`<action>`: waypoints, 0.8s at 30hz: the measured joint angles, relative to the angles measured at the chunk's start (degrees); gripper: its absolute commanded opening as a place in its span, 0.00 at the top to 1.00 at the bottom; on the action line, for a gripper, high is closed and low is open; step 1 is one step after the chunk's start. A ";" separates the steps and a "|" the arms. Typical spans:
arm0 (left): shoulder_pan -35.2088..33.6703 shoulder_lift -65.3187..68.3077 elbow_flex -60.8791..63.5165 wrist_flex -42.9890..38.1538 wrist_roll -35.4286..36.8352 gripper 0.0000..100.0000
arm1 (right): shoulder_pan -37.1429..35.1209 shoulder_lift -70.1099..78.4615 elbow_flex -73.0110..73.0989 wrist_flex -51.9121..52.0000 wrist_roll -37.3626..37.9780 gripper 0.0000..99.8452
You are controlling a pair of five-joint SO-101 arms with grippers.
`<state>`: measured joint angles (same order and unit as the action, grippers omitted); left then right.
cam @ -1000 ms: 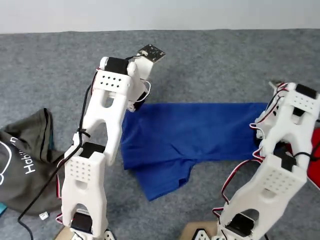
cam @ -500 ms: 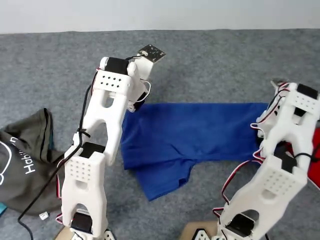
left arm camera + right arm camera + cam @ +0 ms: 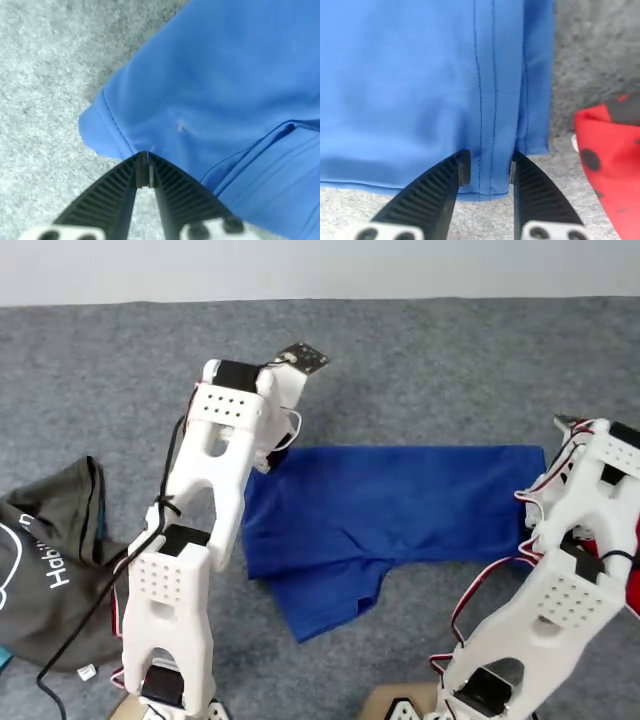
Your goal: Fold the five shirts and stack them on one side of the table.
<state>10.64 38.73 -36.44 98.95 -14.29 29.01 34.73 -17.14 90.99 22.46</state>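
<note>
A blue shirt lies spread across the middle of the grey table, with a sleeve sticking out toward the front. At its left end, my left gripper is shut, its tips pinching the edge of the blue shirt beside a corner. At the right end, my right gripper stands open over the stitched hem of the blue shirt, one finger on each side of the seam lines.
A dark olive shirt with white print lies crumpled at the left edge. A red shirt with black dots sits just past the blue shirt's right end, partly behind the right arm. Bare grey surface stretches along the back.
The right arm has shifted to the right and more of the blue shirt's right end shows. The left arm has nudged slightly toward the front.
</note>
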 measured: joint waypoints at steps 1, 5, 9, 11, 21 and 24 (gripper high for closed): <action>0.00 0.00 0.00 0.00 0.00 0.98 | 0.00 0.35 0.00 -0.09 0.00 0.87; 0.00 0.00 0.00 0.00 0.00 0.98 | 0.00 0.79 0.00 -0.18 0.00 0.89; 0.00 0.00 0.18 0.00 0.00 0.98 | 0.00 0.79 0.00 -1.85 0.00 0.99; 0.00 0.00 0.18 0.00 0.00 0.98 | 0.09 0.79 0.00 -2.37 0.00 0.99; 0.00 0.00 0.18 0.00 0.00 0.98 | 0.09 0.79 -5.10 0.35 2.02 0.99; 0.00 0.00 0.18 0.00 0.00 0.98 | 0.09 0.79 -9.85 3.96 2.02 0.97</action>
<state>10.64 38.73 -36.26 98.95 -14.29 29.10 35.52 -26.99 94.95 24.48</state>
